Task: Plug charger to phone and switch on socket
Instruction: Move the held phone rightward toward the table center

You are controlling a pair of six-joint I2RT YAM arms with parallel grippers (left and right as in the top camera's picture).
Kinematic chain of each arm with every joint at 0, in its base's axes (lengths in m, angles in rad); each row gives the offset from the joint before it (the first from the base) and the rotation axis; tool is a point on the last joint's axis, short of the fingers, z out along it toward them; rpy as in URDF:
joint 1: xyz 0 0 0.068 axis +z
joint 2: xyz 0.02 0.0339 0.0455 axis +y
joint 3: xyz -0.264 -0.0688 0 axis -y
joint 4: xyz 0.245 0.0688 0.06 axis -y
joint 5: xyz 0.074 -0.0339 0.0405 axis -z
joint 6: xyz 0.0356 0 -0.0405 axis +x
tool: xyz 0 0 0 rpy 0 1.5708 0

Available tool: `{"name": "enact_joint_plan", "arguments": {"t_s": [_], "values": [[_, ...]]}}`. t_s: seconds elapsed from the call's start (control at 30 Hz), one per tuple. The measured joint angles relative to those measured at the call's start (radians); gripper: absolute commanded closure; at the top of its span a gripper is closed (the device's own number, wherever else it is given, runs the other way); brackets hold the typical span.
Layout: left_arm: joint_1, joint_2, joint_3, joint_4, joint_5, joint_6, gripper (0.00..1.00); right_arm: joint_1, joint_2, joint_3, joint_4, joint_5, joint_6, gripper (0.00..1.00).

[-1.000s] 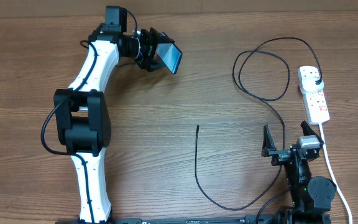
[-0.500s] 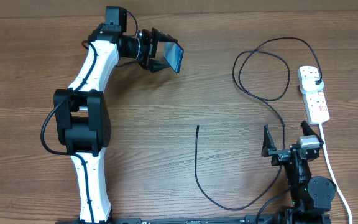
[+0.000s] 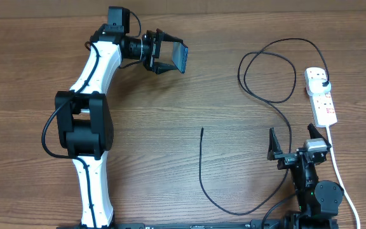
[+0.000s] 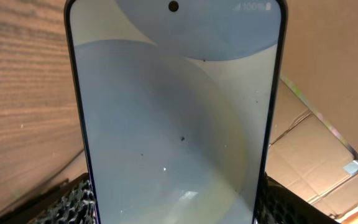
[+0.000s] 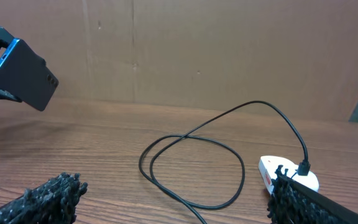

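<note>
- Left tool [image 3: 168, 54] pinches phone [image 3: 180, 58] by its side edges, above far tabletop [image 3: 234, 108]; long axis hangs down across tool, top end lowest.
- Right tool [image 3: 292, 141] spread, at near edge.
- Charger [image 3: 201, 159] tip points toward far edge.

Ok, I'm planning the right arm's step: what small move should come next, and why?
Probably send the open right gripper toward the charger tip lying loose on the table: the left gripper holds the phone raised, and the plug already sits in the socket.
</note>
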Motion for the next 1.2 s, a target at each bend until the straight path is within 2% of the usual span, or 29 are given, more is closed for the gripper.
{"name": "enact_joint_plan", "arguments": {"t_s": [0.27, 1.2], "values": [[0.0, 0.0, 0.0, -0.042, 0.033, -0.015, 0.96, 0.0, 0.0, 0.0, 0.0, 0.0, 0.0, 0.0], [0.0, 0.0, 0.0, -0.042, 0.096, -0.014, 0.96, 0.0, 0.0, 0.0, 0.0, 0.0, 0.0, 0.0]]}}
